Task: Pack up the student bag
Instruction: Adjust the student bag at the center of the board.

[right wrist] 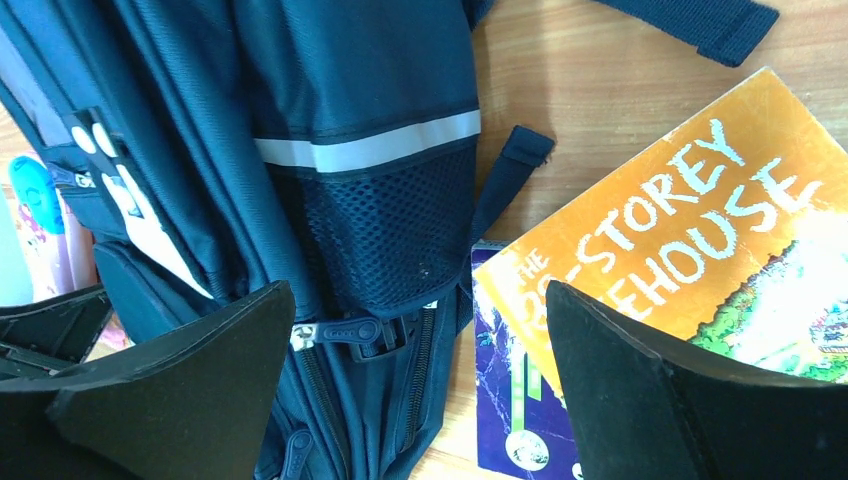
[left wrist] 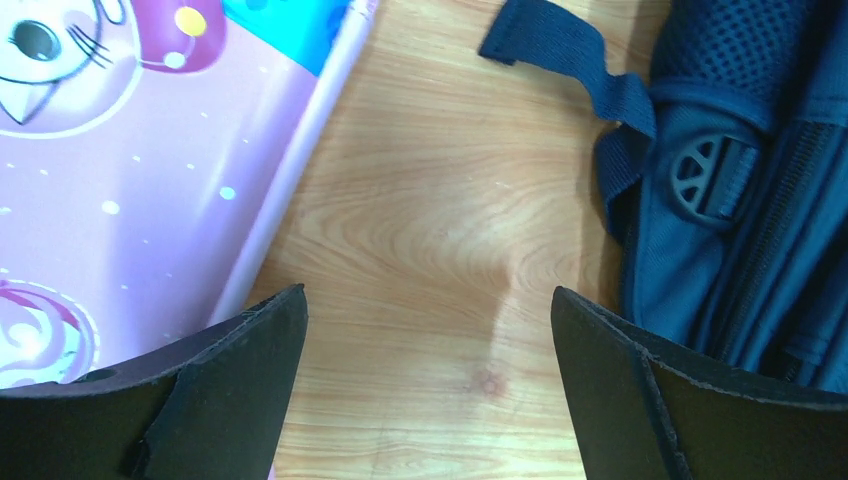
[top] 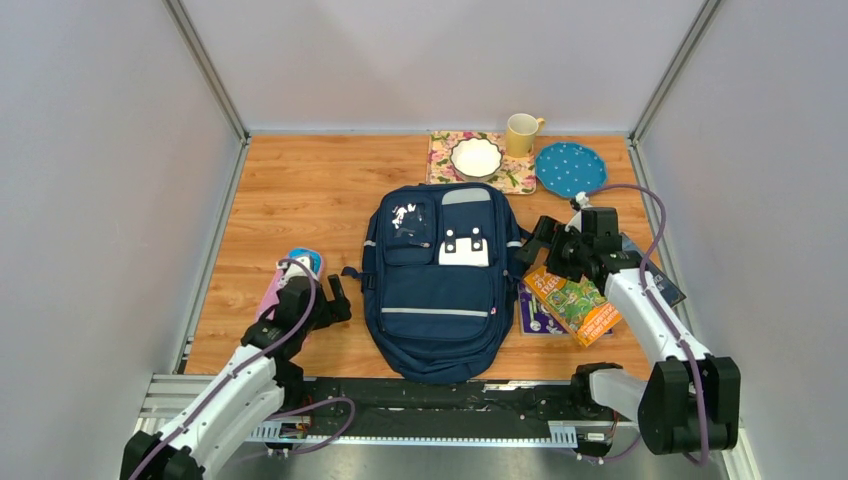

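Navy blue fabric backpack (top: 440, 282) lies flat, front up, at centre of the overhead frame on the wooden tabletop (top: 300, 200). Grey reflective stripes and the white dotted patch face the camera.

Left claw (top: 338, 300) sits low, just left of the backpack's lower-left side. Its jaws are spread wide with nothing between them. In its wrist view the gap shows bare wood. The backpack's side buckle and a strap fill the right of that frame. A pink cartoon-printed pencil case (left wrist: 120, 180) fills the left, partly hidden behind one finger.

Right claw (top: 532, 245) is at the backpack's right edge, mid-height in the overhead frame, jaws wide apart and empty. In its wrist view the backpack's mesh side pocket and a zip pull lie in the gap. Contact cannot be told.

Orange paperback book (right wrist: 700, 230) lies at right of that frame, overlapping a purple book (right wrist: 510, 400), both just beside the backpack.

At the upper edge of the overhead frame are a yellow mug (top: 521, 133), a white bowl (top: 476, 157) on a floral mat (top: 515, 178), and a blue dotted plate (top: 570, 168).
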You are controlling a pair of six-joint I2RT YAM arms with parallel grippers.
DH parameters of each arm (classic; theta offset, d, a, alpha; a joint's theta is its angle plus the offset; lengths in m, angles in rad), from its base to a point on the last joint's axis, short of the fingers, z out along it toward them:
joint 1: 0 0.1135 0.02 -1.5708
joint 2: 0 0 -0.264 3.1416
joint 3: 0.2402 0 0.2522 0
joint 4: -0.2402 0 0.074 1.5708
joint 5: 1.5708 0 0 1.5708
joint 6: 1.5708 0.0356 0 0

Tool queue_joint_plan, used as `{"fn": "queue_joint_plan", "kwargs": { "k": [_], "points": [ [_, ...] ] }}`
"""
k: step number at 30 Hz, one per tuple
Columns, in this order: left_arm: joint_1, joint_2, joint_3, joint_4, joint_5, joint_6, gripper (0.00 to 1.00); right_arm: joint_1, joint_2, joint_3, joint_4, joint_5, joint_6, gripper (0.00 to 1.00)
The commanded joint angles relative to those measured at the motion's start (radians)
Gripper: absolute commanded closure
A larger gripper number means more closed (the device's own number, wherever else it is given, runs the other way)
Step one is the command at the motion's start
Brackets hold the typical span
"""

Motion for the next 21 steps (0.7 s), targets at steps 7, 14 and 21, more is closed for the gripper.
{"fn": "queue_joint_plan", "kwargs": {
  "k": [7, 14, 21],
  "points": [
    [0.113, 0.138, 0.127, 0.060, 0.032, 0.103, 0.01, 0.001, 0.050, 0.030, 0.040, -0.067, -0.026, 0.00],
    [0.104, 0.056, 0.066, 0.165, 0.397, 0.002, 0.01, 0.001, 0.028, 0.030, 0.032, -0.141, -0.012, 0.00],
    [-0.022, -0.030, -0.003, 0.207, 0.459, -0.132, 0.01, 0.001, 0.041, 0.042, 0.052, -0.169, -0.006, 0.00]
  ]
}}
